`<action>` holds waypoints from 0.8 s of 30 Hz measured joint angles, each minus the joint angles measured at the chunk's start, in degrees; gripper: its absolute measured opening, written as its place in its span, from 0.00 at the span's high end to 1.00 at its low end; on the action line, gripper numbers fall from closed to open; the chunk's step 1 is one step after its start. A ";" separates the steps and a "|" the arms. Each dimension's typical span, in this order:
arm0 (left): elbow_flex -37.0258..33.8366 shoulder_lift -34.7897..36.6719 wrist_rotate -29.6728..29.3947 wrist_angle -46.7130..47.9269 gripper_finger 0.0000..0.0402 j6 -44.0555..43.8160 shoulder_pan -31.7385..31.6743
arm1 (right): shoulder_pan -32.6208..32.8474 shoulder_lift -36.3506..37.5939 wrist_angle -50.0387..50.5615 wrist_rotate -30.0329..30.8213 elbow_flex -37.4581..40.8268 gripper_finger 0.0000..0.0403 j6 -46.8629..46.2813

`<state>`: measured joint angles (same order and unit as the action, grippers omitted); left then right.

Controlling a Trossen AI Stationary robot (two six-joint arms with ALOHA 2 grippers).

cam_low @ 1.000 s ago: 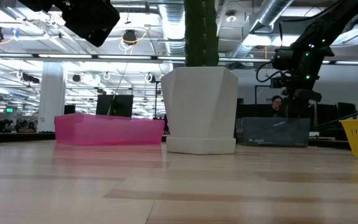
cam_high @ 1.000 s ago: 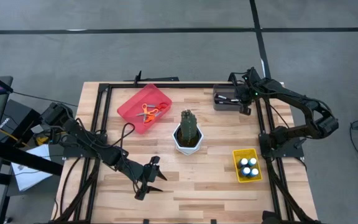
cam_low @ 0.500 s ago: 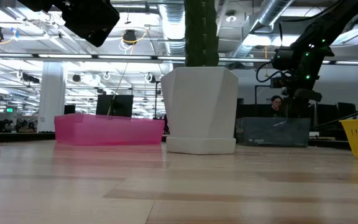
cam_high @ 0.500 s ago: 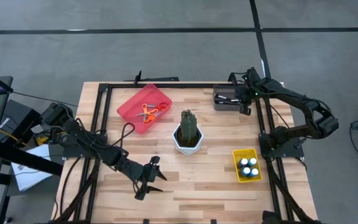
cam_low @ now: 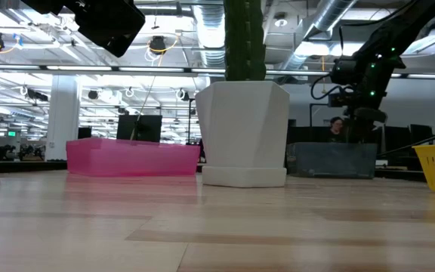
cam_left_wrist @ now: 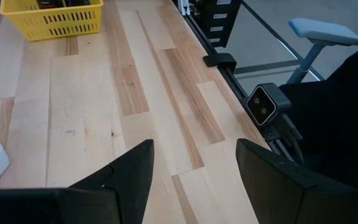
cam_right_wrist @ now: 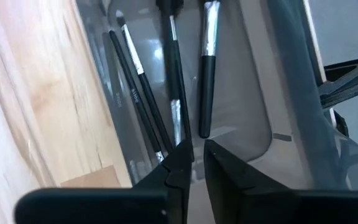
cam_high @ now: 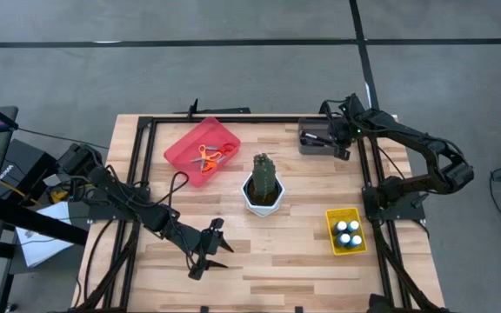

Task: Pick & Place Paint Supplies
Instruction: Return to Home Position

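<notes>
Several brushes (cam_right_wrist: 206,68), separable from right wrist

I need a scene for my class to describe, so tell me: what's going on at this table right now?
Sorting looks nearly done. The orange scissors lie in the red bin, blue paint bottles stand in the yellow bin, and brushes lie in the black bin. The right gripper hovers over that black bin. The left gripper hangs open and empty over the table. A cactus stands mid-table.
</notes>
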<state>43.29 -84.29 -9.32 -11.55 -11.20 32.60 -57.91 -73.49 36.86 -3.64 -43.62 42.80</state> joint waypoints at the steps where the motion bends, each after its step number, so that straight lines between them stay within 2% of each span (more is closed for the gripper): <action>1: 0.00 0.00 0.16 0.00 0.45 0.00 0.00 | 0.00 0.00 -0.26 0.00 0.00 0.90 -0.60; 13: 0.00 0.00 0.11 0.02 0.45 0.00 0.00 | 0.11 0.28 -1.72 -0.21 -1.60 0.86 -2.13; 21: 0.00 0.00 -0.37 0.07 0.45 3.39 0.00 | 0.11 6.67 -0.43 -8.24 -3.50 0.86 -3.38; 24: 0.00 0.00 -4.83 -0.03 0.45 4.89 0.04 | 0.11 10.54 -0.67 -12.13 -4.19 0.86 -6.03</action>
<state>43.29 -84.29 -14.15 -11.58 -6.32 32.64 -57.80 -62.95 36.19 -15.77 -47.80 36.77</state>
